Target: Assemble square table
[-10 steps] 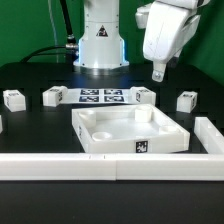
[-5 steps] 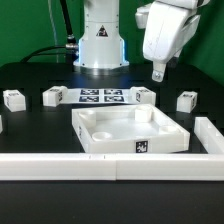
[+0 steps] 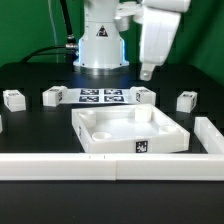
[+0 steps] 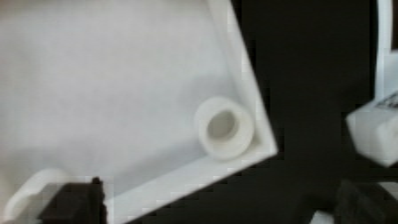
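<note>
Motion first: the end effector (image 3: 147, 70) has slid toward the exterior view's left since half a second ago. It now hangs above the back half of the surface (image 3: 30, 125), over the far rim of the square top (image 3: 160, 143). The wrist view looks down on one corner socket (image 4: 222, 128). Its dark fingers (image 4: 71, 200) stand apart with nothing between them, so it carries no part.

The square top itself has not shifted. It lies rim up near the surface's front edge, close behind the long rail (image 3: 60, 165). All four legs (image 3: 53, 96) lie loose in a row further back, two toward each side edge, flanking the marker board (image 3: 100, 96). No socket in view has a leg in it.

By the look of it, assembly has hardly begun. The drift suggests the arm is lining up on a first target, either the top's corner or the nearby leg, though which one cannot be told
</note>
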You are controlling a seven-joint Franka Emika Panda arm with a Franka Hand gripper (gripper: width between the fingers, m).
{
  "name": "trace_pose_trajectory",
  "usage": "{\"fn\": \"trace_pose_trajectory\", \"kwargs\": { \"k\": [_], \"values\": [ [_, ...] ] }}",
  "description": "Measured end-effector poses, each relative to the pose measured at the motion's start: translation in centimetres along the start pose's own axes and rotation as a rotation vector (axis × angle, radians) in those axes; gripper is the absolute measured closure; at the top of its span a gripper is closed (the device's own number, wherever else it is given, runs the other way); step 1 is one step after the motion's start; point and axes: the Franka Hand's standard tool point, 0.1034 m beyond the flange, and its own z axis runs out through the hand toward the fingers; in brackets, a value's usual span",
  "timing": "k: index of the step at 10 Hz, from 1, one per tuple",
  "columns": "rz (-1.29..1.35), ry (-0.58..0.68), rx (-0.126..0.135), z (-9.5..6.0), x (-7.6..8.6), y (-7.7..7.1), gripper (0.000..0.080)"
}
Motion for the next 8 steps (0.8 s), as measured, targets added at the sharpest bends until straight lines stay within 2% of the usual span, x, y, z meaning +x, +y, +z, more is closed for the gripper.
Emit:
{"fn": "trace_pose_trajectory", "kwargs": {
  "k": [2, 6, 7, 8],
  "values": [
    [-0.116, -0.002, 0.001, 0.1, -0.2, 0.0, 0.0149],
    [-0.134, -0.001, 0.005, 0.4, -0.4, -0.1, 0.0149],
    [-0.213, 0.005, 0.023, 1.3, -1.5, -0.7, 0.0149],
    [-0.222, 0.025, 0.054, 2.2, -2.6, -1.1, 0.0149]
  ]
}}
